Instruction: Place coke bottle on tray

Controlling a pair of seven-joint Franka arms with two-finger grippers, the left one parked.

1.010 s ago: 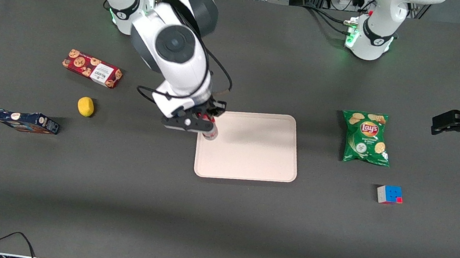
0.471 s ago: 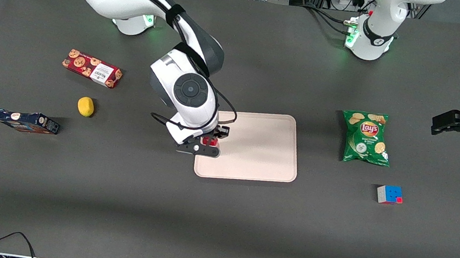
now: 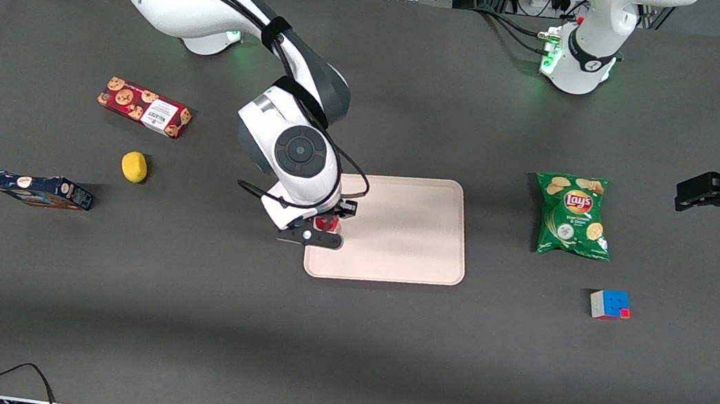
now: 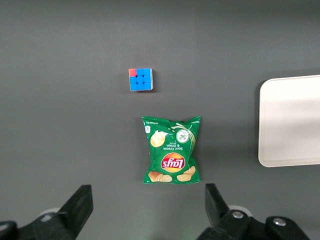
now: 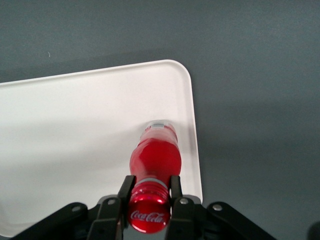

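Note:
The coke bottle (image 5: 155, 160) has a red cap with white script and a red body. It stands upright with its base on the pale pinkish-beige tray (image 5: 75, 140), close to the tray's rim at the working arm's end. My right gripper (image 5: 149, 187) is shut on the bottle's neck just under the cap. In the front view the gripper (image 3: 322, 228) sits over the tray (image 3: 398, 231) edge, and only a bit of the red bottle (image 3: 326, 224) shows under the wrist.
A green chips bag (image 3: 572, 216) and a colour cube (image 3: 609, 305) lie toward the parked arm's end. A red cookie box (image 3: 144, 107), a yellow lemon (image 3: 134, 167) and a dark blue box (image 3: 43, 190) lie toward the working arm's end.
My gripper lowered the bottle almost straight down. In the last half second it barely moved.

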